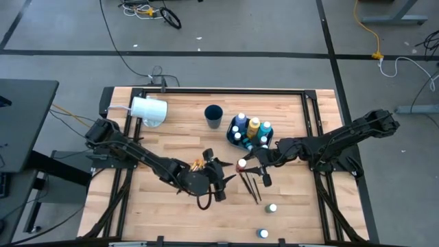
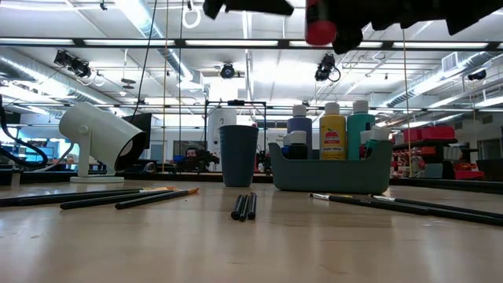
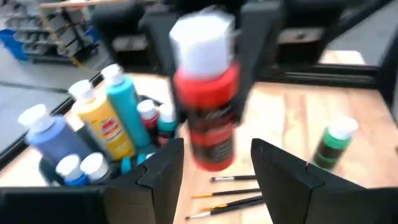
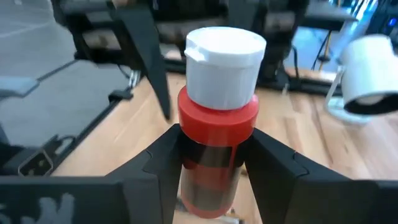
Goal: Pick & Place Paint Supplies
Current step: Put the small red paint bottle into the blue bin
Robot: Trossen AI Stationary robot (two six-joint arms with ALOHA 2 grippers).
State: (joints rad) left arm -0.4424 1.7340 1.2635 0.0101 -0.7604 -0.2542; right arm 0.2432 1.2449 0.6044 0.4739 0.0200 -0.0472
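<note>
Your right end effector [image 4: 211, 168] is pinching the red bottle [image 4: 217, 130] mid-air; left end effector [image 3: 214, 174] is hanging spread just beside it; I'd say you're passing it to the left end effector next.

Counter [image 1: 185, 123] is pale wood planks, kinda matte. Red paint bottle [image 4: 217, 124] looks like glossy plastic with a smooth white cap; teal caddy [image 2: 330, 173] is matte plastic, cup [image 2: 238, 155] too.

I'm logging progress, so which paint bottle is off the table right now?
The red paint bottle, held upright in the right end effector above the table; every other bottle stands in the caddy or on the wood.
</note>
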